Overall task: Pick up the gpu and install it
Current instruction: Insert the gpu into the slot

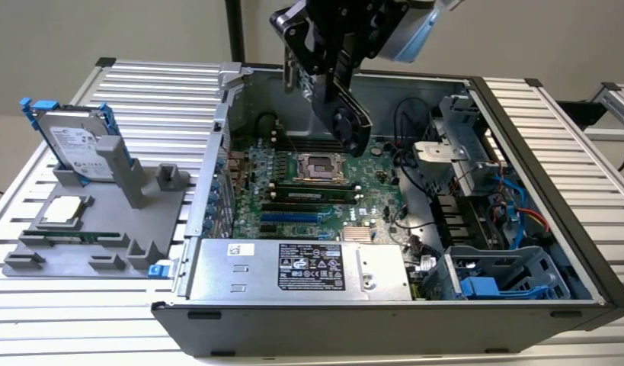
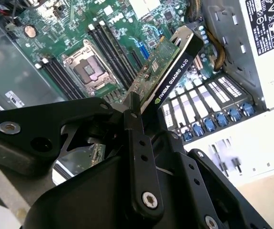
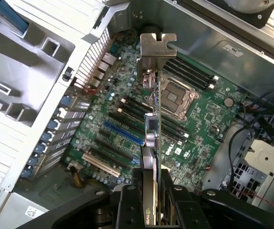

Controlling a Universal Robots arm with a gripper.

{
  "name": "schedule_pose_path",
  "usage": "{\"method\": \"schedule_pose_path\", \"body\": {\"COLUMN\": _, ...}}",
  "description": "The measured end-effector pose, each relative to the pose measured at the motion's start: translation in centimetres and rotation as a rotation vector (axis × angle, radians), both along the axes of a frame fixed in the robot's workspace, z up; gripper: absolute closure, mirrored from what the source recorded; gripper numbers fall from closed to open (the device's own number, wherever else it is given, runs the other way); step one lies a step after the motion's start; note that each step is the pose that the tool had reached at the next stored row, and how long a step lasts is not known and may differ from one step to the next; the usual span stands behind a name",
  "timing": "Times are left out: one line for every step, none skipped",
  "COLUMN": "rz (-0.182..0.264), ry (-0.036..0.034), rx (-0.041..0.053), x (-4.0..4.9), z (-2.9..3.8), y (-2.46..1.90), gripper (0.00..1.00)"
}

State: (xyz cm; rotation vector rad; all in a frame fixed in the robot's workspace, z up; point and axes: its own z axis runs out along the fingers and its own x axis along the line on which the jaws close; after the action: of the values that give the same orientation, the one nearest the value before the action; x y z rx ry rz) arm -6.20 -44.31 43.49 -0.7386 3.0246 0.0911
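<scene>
Gripper [image 2: 136, 107] matte black, angular plates, silver screws [image 2: 149, 201]; wrist housing [image 1: 418, 34] pale blue.

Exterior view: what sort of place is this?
Probably a robotics lab bench for computer assembly: an open computer case on a ribbed table, a grey parts fixture, the tool holding the gpu.

1. I read the gripper [image 2: 136, 112] as black.
2. In its grip, the gpu [image 2: 167, 71]: green board, black shroud, silver bracket [image 3: 158, 45].
3. Below the gripper, the motherboard [image 3: 208, 112]: green, one blue slot [image 3: 122, 132].
</scene>
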Motion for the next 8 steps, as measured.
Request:
{"method": "schedule_pose_path", "body": {"rz": 0.004, "ry": 0.0000, "rx": 0.0000, "x": 0.00, "z": 0.00, "y": 0.00, "gripper": 1.00}}
{"method": "schedule_pose_path", "body": {"rz": 0.008, "ry": 0.0000, "rx": 0.0000, "x": 0.00, "z": 0.00, "y": 0.00, "gripper": 1.00}}
{"method": "schedule_pose_path", "body": {"rz": 0.012, "ry": 0.0001, "rx": -0.0001, "x": 0.00, "z": 0.00, "y": 0.00, "gripper": 1.00}}
{"method": "schedule_pose_path", "body": {"rz": 0.017, "ry": 0.0001, "rx": -0.0002, "x": 0.00, "z": 0.01, "y": 0.00, "gripper": 1.00}}
{"method": "schedule_pose_path", "body": {"rz": 0.020, "ry": 0.0001, "rx": -0.0002, "x": 0.00, "z": 0.01, "y": 0.00, "gripper": 1.00}}
{"method": "schedule_pose_path", "body": {"rz": 0.024, "ry": 0.0001, "rx": -0.0002, "x": 0.00, "z": 0.01, "y": 0.00, "gripper": 1.00}}
{"method": "schedule_pose_path", "body": {"rz": 0.028, "ry": 0.0001, "rx": -0.0002, "x": 0.00, "z": 0.01, "y": 0.00, "gripper": 1.00}}
{"method": "schedule_pose_path", "body": {"rz": 0.032, "ry": 0.0001, "rx": -0.0003, "x": 0.00, "z": 0.02, "y": 0.00, "gripper": 1.00}}
